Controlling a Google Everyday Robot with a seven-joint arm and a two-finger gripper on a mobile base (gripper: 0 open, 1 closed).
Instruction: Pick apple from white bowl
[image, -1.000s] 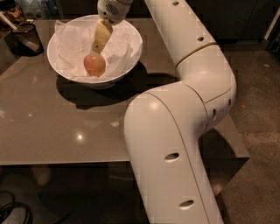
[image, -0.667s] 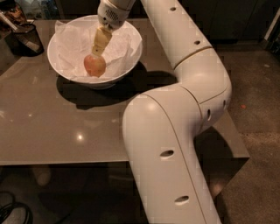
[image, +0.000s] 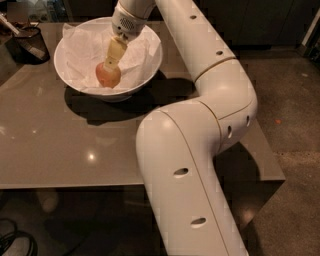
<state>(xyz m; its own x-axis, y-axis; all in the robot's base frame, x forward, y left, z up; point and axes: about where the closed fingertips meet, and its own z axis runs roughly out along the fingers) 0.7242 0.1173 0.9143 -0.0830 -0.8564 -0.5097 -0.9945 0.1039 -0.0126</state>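
Down came the gripper (image: 111, 59) onto the apple (image: 108, 76) in the bowl (image: 137, 84), upper left. We cannot tell if its jaws grip it. We think the grab is still under way; next, lift straight up.

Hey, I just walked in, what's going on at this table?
A white robot arm reaches over the glossy grey-brown table into the wide white bowl lined with crumpled white paper. Its gripper is at the top of the small round reddish-yellow apple, which lies on the paper in the bowl. Whether it has hold of the apple does not show. A small dark cup of utensils stands at the table's far left corner.
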